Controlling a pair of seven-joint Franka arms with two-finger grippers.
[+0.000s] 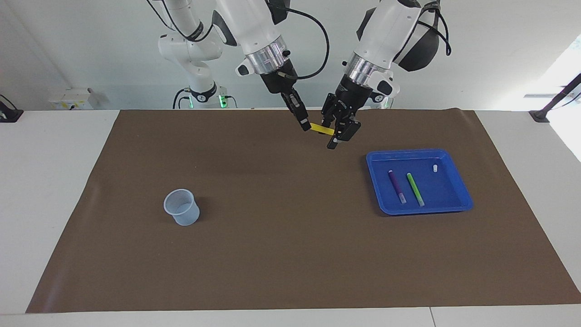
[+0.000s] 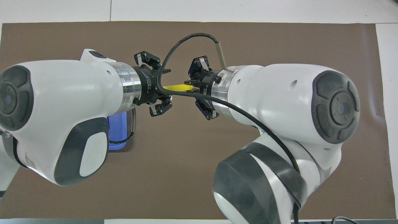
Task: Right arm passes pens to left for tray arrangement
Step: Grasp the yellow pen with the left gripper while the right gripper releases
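A white table top (image 1: 54, 181) is covered over most of its width by a dull brown rectangular mat (image 1: 290, 254). A plain pale grey wall (image 1: 81, 50) is seen at the robots' end, with a white socket box (image 1: 72, 99) fixed low on it. Strong daylight (image 1: 569, 68) is admitted at the left arm's end.

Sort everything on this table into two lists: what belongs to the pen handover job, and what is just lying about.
Part of the job:
- yellow pen, up in the air between the right gripper and the left gripper
- purple pen, in the tray
- green pen, in the tray
- blue tray

Just lying about:
- translucent cup
- small white piece, in the tray
- brown mat
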